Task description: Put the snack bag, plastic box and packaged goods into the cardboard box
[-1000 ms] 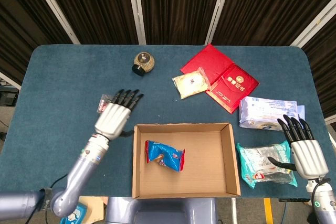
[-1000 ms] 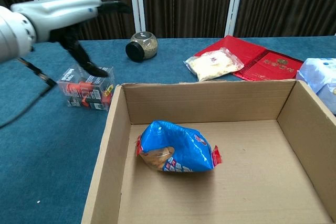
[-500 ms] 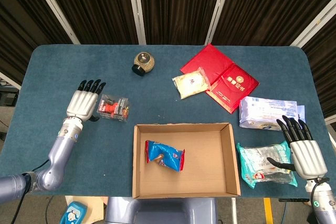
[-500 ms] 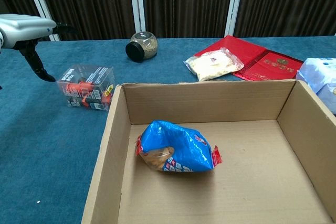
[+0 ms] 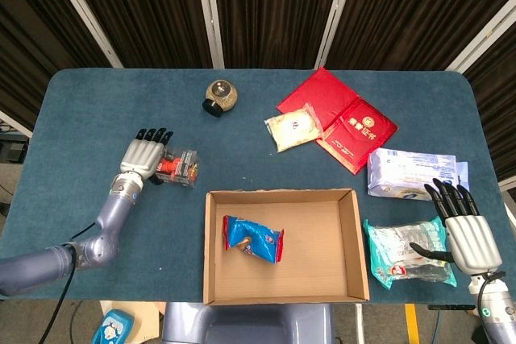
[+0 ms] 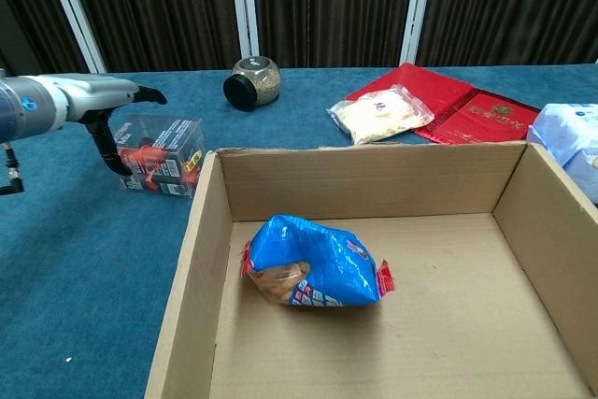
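Since the previous frame the left hand (image 5: 143, 157) has shifted rightward and now sits against the left end of the plastic box (image 5: 178, 167), fingers extended over its top edge and the thumb down its near side. Whether the box is actually gripped cannot be told from either view; it rests on the blue table (image 5: 97, 110), just off the far-left corner of the cardboard box (image 5: 359, 239).

The cardboard box stands open at the table's near edge. One snack bag (image 5: 252, 238), blue with red ends, lies inside on the left part of its floor.

The right hand (image 5: 466, 230) has not moved: it hovers at the far right with fingers spread and holds nothing, its thumb just above the green-edged packaged goods (image 5: 399, 253), which lie on the table beside the cardboard box's right wall. Contact cannot be confirmed.

Other items noted: a white tissue pack (image 5: 407, 172) behind the packaged goods; red envelopes (image 5: 355, 128) with a pale sachet (image 5: 293, 127) partly on them; a jar (image 5: 218, 95) on its side toward the back.
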`<action>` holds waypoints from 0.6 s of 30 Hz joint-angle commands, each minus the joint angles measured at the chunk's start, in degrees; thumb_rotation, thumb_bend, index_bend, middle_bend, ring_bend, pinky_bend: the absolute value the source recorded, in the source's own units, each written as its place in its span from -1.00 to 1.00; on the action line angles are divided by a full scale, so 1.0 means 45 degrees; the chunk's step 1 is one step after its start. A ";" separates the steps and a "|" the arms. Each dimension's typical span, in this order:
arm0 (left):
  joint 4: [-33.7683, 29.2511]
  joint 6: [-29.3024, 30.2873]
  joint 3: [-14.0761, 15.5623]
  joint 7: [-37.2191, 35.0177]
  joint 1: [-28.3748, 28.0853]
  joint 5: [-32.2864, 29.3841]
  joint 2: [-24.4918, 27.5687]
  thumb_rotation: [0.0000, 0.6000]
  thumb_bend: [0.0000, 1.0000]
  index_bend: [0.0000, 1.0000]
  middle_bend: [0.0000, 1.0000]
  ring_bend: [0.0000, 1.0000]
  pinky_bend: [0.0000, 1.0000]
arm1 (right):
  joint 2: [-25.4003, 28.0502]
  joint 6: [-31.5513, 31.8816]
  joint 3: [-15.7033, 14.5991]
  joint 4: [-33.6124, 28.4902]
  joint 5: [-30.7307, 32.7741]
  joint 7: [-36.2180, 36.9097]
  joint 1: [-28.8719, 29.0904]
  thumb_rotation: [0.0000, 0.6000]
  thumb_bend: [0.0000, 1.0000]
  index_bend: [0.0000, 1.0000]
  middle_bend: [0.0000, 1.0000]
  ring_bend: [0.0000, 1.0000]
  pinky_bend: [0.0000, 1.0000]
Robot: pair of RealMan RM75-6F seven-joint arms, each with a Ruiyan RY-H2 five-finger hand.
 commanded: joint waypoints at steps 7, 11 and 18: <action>0.1075 -0.0083 0.0217 -0.0298 -0.0502 -0.0259 -0.1110 1.00 -0.21 0.05 -0.34 -0.32 -0.34 | 0.0088 -0.0095 -0.0045 -0.0065 0.0013 0.0100 0.0009 1.00 -0.97 -1.00 -1.00 -1.00 -0.97; 0.0739 0.1099 0.0044 -0.1204 -0.0179 0.1155 -0.1259 1.00 0.06 0.41 0.03 -0.01 -0.14 | 0.0117 -0.0063 -0.0064 -0.0081 -0.0018 0.0135 -0.0012 1.00 -0.97 -1.00 -1.00 -1.00 -0.97; -0.1561 0.2768 -0.0594 -0.3019 0.0394 0.3674 -0.0195 1.00 0.08 0.45 0.05 0.02 -0.13 | 0.0108 -0.0045 -0.0042 -0.0063 0.0013 0.0109 -0.0020 1.00 -0.97 -1.00 -1.00 -1.00 -0.97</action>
